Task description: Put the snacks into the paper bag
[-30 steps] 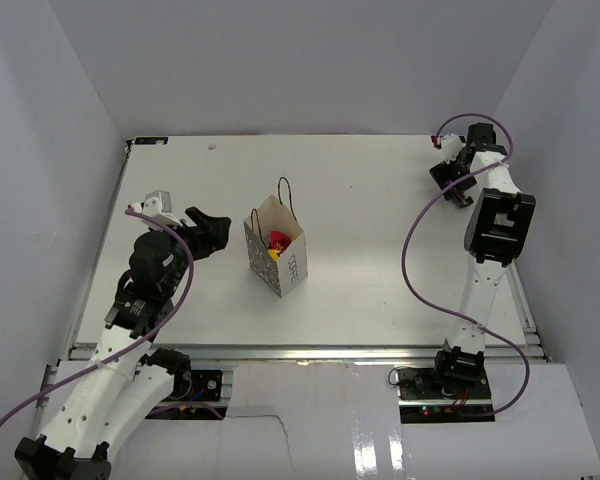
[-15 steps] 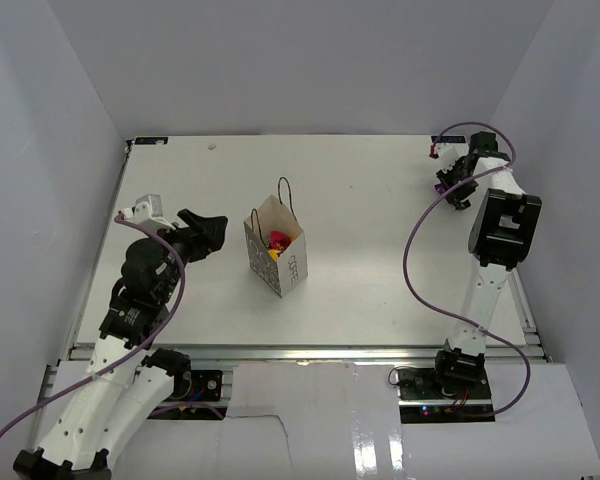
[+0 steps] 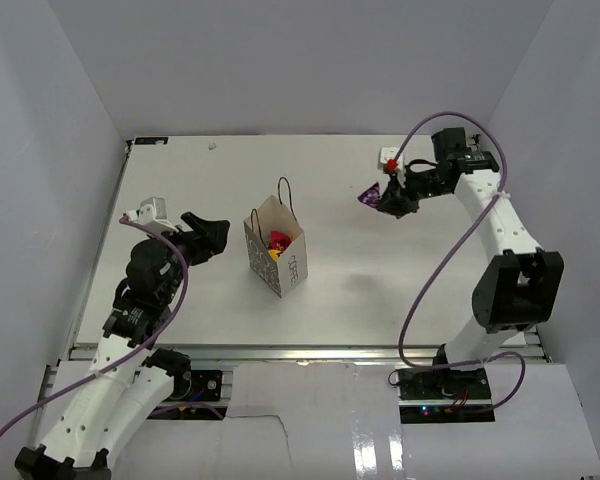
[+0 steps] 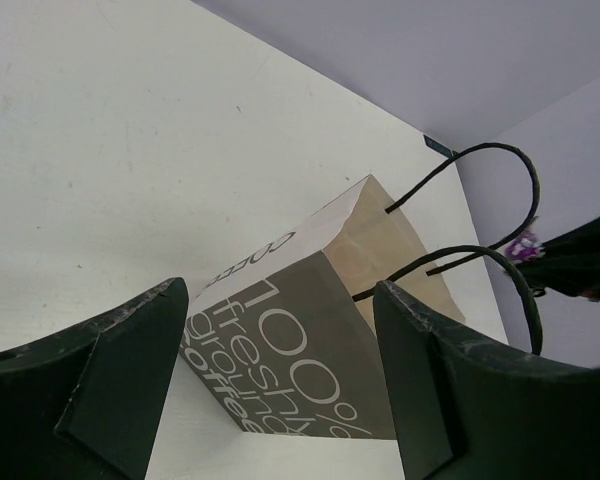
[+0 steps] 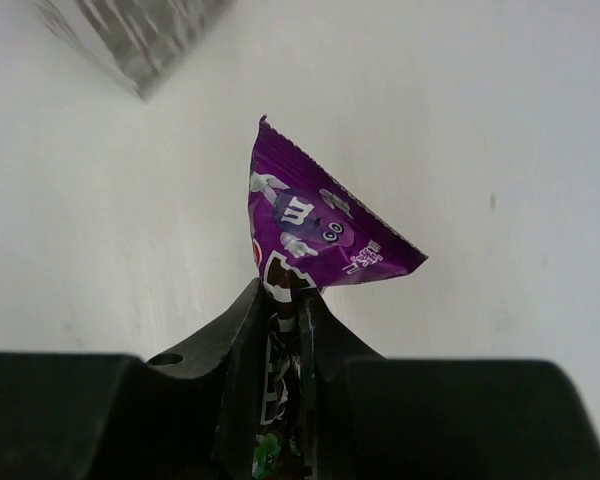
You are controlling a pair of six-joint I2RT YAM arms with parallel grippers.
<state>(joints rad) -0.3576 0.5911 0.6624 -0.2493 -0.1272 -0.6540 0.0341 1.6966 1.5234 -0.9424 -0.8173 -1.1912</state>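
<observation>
Transport is the step in hand: your right gripper (image 3: 389, 201) is clamped across the middle of a purple packet (image 5: 320, 225), which sticks out ahead of the fingers and appears to be lifted clear, well to the right of the paper bag (image 3: 276, 258) and slightly beyond it. The bag stands upright with its mouth open, and red and yellow snacks (image 3: 276, 241) show inside. Your left gripper (image 3: 218, 234) waits just to the left of the bag, spread wide and holding nothing. Next, you likely need to swing the packet leftward until it hangs over the bag's mouth, lower it between the black cord handles (image 4: 480, 205), then let go. Mind those handles; a light bag could tip if snagged.
</observation>
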